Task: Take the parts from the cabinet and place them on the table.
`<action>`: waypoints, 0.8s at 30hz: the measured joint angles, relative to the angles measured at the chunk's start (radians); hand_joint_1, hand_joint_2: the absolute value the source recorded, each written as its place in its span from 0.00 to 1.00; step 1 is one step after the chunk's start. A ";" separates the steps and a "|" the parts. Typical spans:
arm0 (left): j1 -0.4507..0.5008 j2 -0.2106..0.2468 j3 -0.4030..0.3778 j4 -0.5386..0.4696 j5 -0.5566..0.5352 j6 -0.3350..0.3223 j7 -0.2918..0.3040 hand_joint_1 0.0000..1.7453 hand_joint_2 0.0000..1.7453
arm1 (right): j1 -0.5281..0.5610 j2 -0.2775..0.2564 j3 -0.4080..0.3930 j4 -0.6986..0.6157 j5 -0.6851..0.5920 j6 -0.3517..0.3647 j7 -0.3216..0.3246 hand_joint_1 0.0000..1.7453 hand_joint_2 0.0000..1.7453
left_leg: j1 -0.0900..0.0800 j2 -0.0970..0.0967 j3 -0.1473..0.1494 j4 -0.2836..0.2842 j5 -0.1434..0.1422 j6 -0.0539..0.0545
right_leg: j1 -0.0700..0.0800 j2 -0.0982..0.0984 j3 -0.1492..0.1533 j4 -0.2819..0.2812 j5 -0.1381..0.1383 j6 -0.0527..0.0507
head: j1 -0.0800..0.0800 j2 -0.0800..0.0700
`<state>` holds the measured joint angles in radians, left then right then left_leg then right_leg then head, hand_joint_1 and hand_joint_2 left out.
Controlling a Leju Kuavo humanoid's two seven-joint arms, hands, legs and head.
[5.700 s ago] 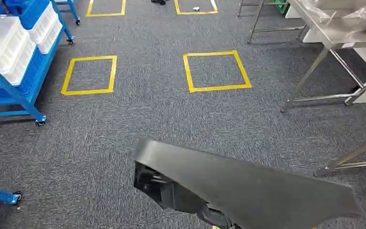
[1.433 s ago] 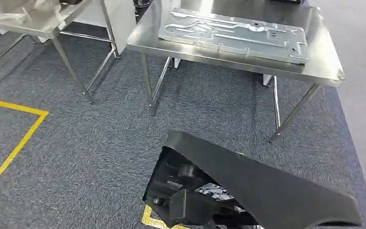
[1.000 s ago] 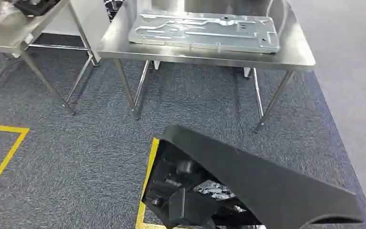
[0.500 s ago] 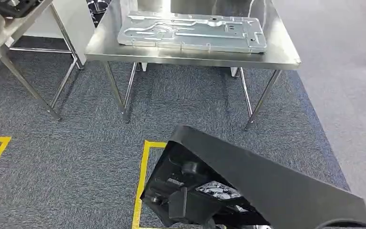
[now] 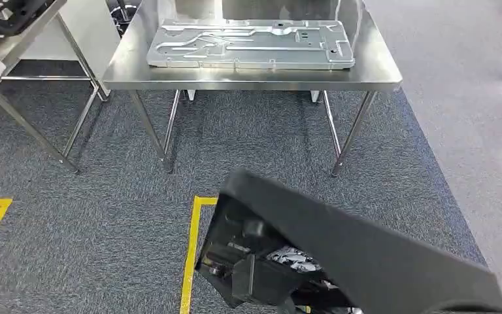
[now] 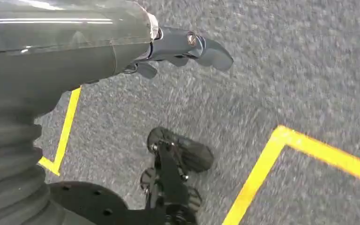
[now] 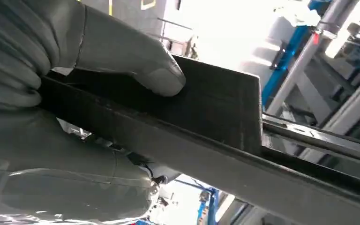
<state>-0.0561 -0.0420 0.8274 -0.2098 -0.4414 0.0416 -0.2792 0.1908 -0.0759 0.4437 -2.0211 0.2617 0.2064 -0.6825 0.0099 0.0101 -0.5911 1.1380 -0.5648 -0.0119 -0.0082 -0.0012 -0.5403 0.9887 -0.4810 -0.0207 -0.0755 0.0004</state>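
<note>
Since I'm carrying this black part (image 5: 366,261) low in front of me, it blocks the bottom of my head view, probably so it stays level and clear of my legs. My right robot hand (image 7: 75,93) is clamped on its edge, thumb pressed on top, fingers underneath, which keeps the panel from tipping. My left robot hand (image 6: 183,47) hangs over the carpet with nothing in it, fingers loosely apart. Up ahead is the steel table (image 5: 379,75), already holding a metal plate (image 5: 248,44), so I'd guess the drop-off spot is the bare strip beside it.

The black part (image 5: 366,261) runs off the head view's lower edge.
</note>
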 joint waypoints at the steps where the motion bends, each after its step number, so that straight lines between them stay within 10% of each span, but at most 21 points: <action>1: 0.002 0.000 0.000 0.000 -0.003 0.000 0.000 0.00 1.00 | 0.000 0.001 0.000 0.000 0.000 0.000 0.000 1.00 1.00 | 0.001 0.000 -0.045 0.082 -0.033 -0.003 | 0.002 0.001 0.003 0.000 -0.004 -0.004 | 0.000 0.000; 4: 0.008 0.000 0.000 0.000 -0.007 0.000 0.000 0.00 1.00 | 0.002 0.001 0.000 0.001 0.000 -0.003 0.000 1.00 1.00 | 0.001 0.000 -0.117 0.178 -0.025 -0.005 | 0.005 0.011 0.020 0.003 -0.020 -0.004 | 0.000 0.000; 7: 0.009 0.002 0.000 0.000 -0.010 0.000 0.000 0.00 1.00 | 0.002 0.001 0.000 0.001 0.000 -0.009 0.000 1.00 1.00 | 0.001 -0.001 -0.023 -0.065 0.136 0.005 | 0.005 0.018 0.059 0.003 -0.047 0.004 | 0.000 0.000; 13: 0.006 0.001 0.000 0.000 -0.011 0.000 0.003 0.00 1.00 | 0.003 0.002 0.000 -0.001 0.001 -0.010 0.000 1.00 1.00 | -0.001 -0.008 0.018 -0.121 0.098 0.038 | 0.009 0.018 0.065 0.019 -0.065 0.036 | 0.000 0.000; 18: 0.005 0.002 0.001 0.000 -0.011 0.000 0.004 0.00 1.00 | 0.003 0.002 0.000 -0.001 0.000 -0.007 0.000 1.00 1.00 | 0.001 -0.006 0.055 -0.128 0.068 0.048 | -0.001 0.008 -0.140 0.327 -0.163 0.057 | 0.000 0.000; 20: 0.008 0.002 0.003 0.000 -0.011 0.000 0.003 0.00 1.00 | 0.003 0.002 0.000 -0.001 -0.001 -0.006 0.000 1.00 1.00 | 0.001 -0.006 0.081 -0.128 0.050 0.045 | -0.003 0.006 -0.156 0.290 -0.104 0.056 | 0.000 0.000; 23: 0.008 0.000 0.006 0.000 -0.011 0.000 0.001 0.00 1.00 | 0.003 0.002 0.000 -0.001 -0.003 -0.007 0.000 1.00 1.00 | 0.001 -0.006 0.121 -0.131 0.018 0.037 | 0.000 -0.001 -0.094 0.058 0.067 0.040 | 0.000 0.000; 24: 0.007 -0.001 0.008 0.000 -0.011 0.000 0.000 0.00 1.00 | 0.002 0.002 0.000 0.001 -0.003 -0.008 0.000 1.00 1.00 | -0.002 -0.005 0.132 -0.130 0.012 0.030 | 0.010 -0.005 -0.101 0.059 0.033 0.037 | 0.000 0.000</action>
<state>-0.0489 -0.0427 0.8351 -0.2098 -0.4528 0.0412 -0.2789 0.1933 -0.0744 0.4437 -2.0199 0.2590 0.1987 -0.6825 0.0082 0.0046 -0.4587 1.0078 -0.5527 0.0178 0.0017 -0.0058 -0.6409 1.0480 -0.4482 0.0160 -0.0759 0.0004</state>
